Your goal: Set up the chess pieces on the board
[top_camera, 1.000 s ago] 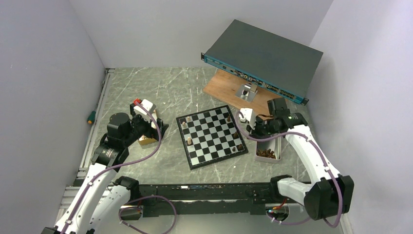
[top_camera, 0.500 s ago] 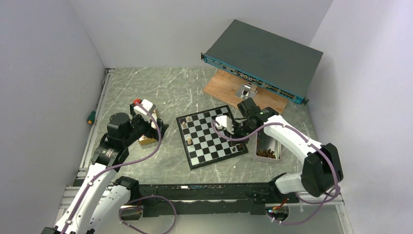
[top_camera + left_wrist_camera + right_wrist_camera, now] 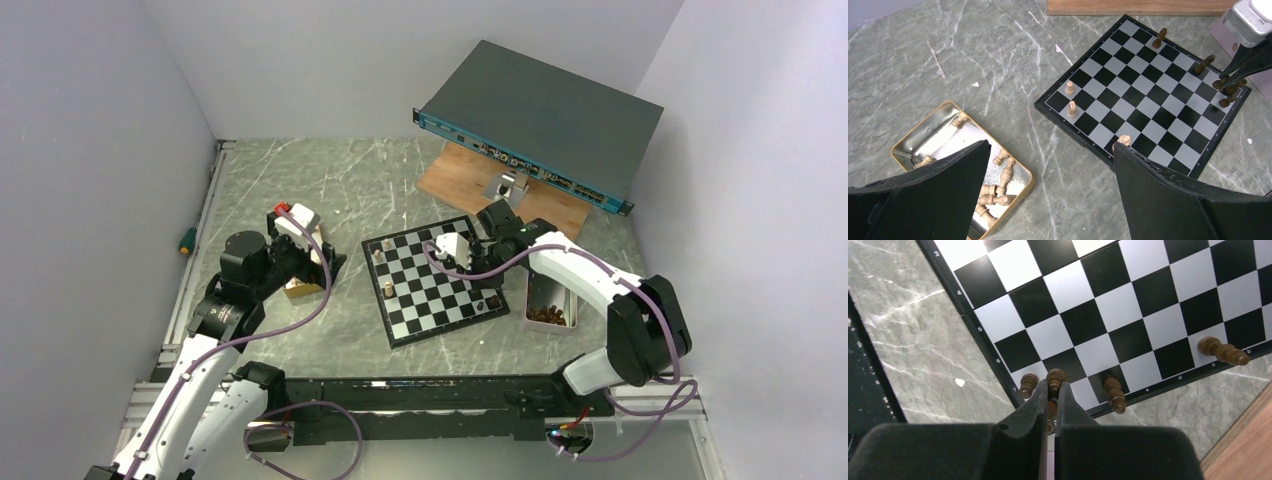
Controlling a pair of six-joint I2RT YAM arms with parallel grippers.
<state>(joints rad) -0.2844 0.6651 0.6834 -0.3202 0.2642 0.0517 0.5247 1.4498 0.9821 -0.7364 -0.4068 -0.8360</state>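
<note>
The right tool [image 3: 1052, 392] pinches a tiny dark brown piece [image 3: 1055, 376] over the black-and-silver board [image 3: 1128, 305] edge; the left tool [image 3: 1050, 150] is spread. Grey marbled worktop [image 3: 330, 180], pale walls [image 3: 330, 60].

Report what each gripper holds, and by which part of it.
Right gripper: jaws shut on a dark brown chess piece, pinching its stem just below the head. Left gripper: jaws wide open, nothing held.
</note>
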